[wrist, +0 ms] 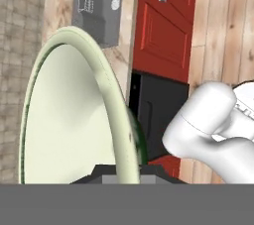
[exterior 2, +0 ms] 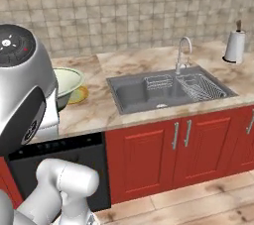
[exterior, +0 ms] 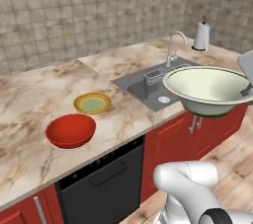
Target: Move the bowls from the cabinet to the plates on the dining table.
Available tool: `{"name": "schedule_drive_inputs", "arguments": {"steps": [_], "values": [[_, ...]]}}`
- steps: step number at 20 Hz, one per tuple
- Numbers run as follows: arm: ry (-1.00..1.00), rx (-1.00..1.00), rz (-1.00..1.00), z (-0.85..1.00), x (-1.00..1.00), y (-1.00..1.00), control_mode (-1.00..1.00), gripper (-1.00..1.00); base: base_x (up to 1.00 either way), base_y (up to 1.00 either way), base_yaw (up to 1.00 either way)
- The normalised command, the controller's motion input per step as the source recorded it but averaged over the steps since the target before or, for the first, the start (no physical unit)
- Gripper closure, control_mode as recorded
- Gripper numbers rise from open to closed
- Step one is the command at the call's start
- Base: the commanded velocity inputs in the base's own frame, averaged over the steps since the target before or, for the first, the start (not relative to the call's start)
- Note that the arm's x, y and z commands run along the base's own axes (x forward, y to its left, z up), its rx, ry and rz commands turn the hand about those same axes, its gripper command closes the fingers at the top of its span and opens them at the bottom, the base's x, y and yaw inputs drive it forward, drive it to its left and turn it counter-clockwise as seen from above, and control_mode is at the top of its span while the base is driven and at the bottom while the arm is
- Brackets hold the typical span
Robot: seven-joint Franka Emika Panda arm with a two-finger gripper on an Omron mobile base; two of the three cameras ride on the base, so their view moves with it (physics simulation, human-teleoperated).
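The jaws are clamped on the rim of the cream bowl [exterior: 207, 90], holding it in the air above the bench [exterior: 39, 94] edge, in front of the sink [exterior: 148, 87]. To the jaws' left on the bench, the red bowl [exterior: 70, 130] rests, with the yellow plate [exterior: 92, 103] just behind it. A paper roll [exterior: 201, 35] stands well behind the jaws.
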Motion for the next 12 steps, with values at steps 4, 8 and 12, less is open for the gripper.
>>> {"name": "schedule_drive_inputs", "arguments": {"steps": [4, 8, 12], "values": [[0.0, 0.0, 0.0, 0.0, 0.0, 0.0, 1.0, 1.0, 0.41, -0.36, 0.59], [0.0, 0.0, 0.0, 0.0, 0.0, 0.0, 1.0, 1.0, 0.44, -0.51, 0.35], [0.0, 0.0, 0.0, 0.0, 0.0, 0.0, 1.0, 1.0, 0.49, -0.34, 0.19]]}}
